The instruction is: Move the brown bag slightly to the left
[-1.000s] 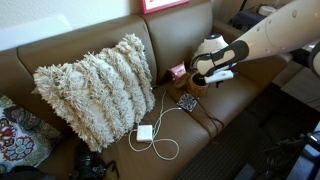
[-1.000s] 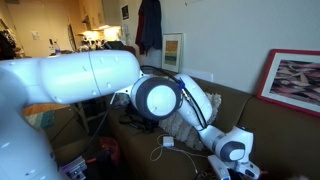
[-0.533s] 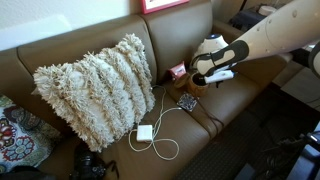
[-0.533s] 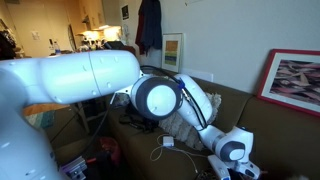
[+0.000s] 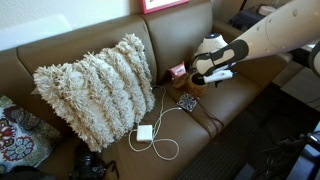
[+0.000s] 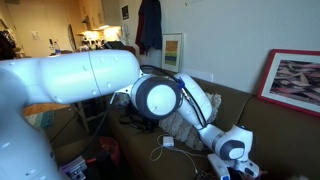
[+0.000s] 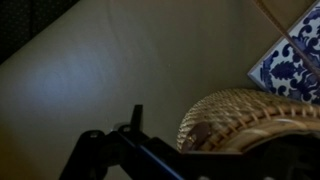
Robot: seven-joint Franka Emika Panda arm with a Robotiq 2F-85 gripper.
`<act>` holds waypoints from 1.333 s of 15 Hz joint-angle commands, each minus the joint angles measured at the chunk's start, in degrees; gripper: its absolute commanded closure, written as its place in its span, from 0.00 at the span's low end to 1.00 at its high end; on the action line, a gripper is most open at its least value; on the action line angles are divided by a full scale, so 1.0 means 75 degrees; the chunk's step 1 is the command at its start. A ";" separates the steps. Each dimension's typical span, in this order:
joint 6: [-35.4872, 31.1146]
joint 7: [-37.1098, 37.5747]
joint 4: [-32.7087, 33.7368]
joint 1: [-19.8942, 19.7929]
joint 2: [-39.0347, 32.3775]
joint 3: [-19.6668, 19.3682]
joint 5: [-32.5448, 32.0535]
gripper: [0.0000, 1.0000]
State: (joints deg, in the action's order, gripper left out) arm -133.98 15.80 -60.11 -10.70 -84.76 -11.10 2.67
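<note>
Tool (image 5: 204,75) hangs low over the brown cushioned couch (image 5: 112,152). Its jaws stand wide open, though the wrist view shows only dark, cut-off parts. Close against it sits the brown bag (image 7: 245,112), with its woven side and rim visible. Just beyond lies a dark patterned square (image 5: 187,102). Farther out are a white charger (image 5: 144,133), its looped cable (image 5: 165,150) and a shaggy pillow (image 5: 95,90). In an exterior view the arm (image 6: 90,75) blocks part of this.
</note>
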 commanded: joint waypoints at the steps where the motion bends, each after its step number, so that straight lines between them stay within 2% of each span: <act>1: -0.0319 0.0158 -0.0086 0.0026 0.0004 0.0190 0.0007 0.25; 2: -0.0474 0.0242 -0.0126 0.0064 0.0005 0.0208 0.0015 0.26; 12: -0.1314 0.0524 -0.0254 0.0173 0.0021 0.0428 0.0149 0.95; 20: -0.2585 0.0491 -0.0660 0.0067 0.0174 0.0729 0.0338 0.94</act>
State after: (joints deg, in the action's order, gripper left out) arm -149.35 20.05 -62.18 -9.64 -84.56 -7.72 3.93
